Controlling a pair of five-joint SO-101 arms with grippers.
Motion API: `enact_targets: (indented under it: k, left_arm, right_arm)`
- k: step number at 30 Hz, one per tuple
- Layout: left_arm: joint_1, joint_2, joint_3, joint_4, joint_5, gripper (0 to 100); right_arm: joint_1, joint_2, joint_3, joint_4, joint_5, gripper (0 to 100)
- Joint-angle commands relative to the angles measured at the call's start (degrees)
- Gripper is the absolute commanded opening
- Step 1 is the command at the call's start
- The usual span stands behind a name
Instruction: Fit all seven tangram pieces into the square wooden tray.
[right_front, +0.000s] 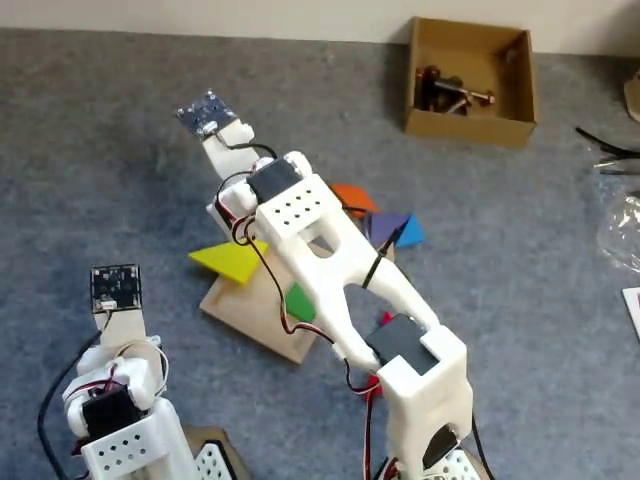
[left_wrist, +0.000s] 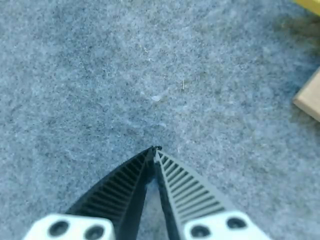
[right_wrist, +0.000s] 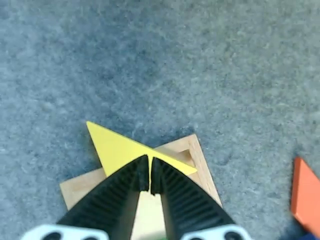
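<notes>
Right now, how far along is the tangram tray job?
Early. Done: a green piece seems to lie in the wooden tray. In hand: the right gripper, shut, sits over the yellow triangle, which overhangs the tray's corner. Left: the orange, purple, blue and red pieces appear outside the tray. The left gripper is shut over bare carpet.

The right arm (right_front: 300, 210) and left arm (right_front: 125, 440) were white plastic with black servo blocks, hole grids and red-and-black cables. The left pincer (left_wrist: 154, 149) and right pincer (right_wrist: 149, 159) had black ribbed fingers (left_wrist: 120, 190) on white screw-holed mounts. Each arm carried a dark circuit board (right_front: 207, 113).
</notes>
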Motion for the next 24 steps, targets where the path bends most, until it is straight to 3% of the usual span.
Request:
enact_targets:
  k: [1, 24]
  left_arm:
    - [0.8, -0.3, 1.2, 0.5, 0.5, 1]
    - [0.8, -0.3, 1.2, 0.5, 0.5, 1]
  right_arm:
    - [-0.7, 1.2, -5.7, -3.1, 0.1, 0.9]
    - [-2.8, 28.1, -37.8, -3.1, 0.4, 0.9]
